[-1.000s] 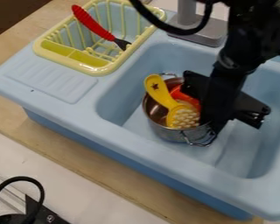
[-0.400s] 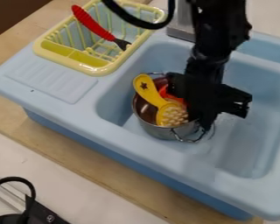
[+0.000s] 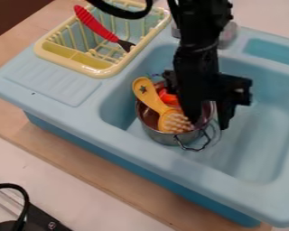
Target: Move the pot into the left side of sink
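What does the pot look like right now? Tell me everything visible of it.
The pot is round and silvery, apparently metal, with a shiny inside and a wire-like handle at its near right side. It appears upright in the left part of the sink. A yellow brush and something red-orange are in it. The tool covers part of its right side; contact is unclear.

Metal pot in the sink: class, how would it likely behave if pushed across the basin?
The pot has shiny metal walls, so it will probably stay stiff and may slide on the smooth basin. With the yellow brush sticking out past its rim, a push might shift that load.
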### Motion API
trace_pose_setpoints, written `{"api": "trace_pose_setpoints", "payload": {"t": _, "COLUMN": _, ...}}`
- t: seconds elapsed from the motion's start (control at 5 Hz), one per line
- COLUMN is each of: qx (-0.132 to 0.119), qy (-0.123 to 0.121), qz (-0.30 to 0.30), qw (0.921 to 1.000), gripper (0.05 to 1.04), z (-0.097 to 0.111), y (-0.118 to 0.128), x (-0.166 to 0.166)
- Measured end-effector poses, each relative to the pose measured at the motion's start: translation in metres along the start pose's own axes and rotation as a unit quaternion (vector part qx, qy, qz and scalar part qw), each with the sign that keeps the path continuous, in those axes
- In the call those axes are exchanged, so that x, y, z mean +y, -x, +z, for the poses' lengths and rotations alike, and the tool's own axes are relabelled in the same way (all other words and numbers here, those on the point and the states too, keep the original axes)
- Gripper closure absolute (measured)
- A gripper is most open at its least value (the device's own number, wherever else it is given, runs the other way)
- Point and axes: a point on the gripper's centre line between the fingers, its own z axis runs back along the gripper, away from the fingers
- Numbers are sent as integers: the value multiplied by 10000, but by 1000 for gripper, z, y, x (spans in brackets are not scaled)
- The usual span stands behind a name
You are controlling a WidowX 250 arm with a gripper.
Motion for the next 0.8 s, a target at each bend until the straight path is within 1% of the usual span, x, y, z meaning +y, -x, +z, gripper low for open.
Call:
{"api": "trace_pose_setpoints", "payload": {"t": 0.2, "qx": 69, "qy": 87, "qz": -62, "qw": 9999, "gripper": 99, "z": 8, "y": -2, "x": 1}}
{"api": "trace_pose_setpoints", "payload": {"t": 0.4, "qx": 134, "qy": 92, "qz": -179, "qw": 9997, "gripper": 88, "z": 18, "y": 4, "x": 10}}
{"api": "trace_pose_setpoints", "payload": {"t": 0.6, "qx": 262, "qy": 298, "qz": -419, "qw": 9983, "gripper": 88, "z": 32, "y": 13, "x": 19}}
{"api": "trace_pose_setpoints", "payload": {"t": 0.8, "qx": 379, "qy": 555, "qz": -530, "qw": 9963, "gripper": 88, "z": 47, "y": 23, "x": 21}}
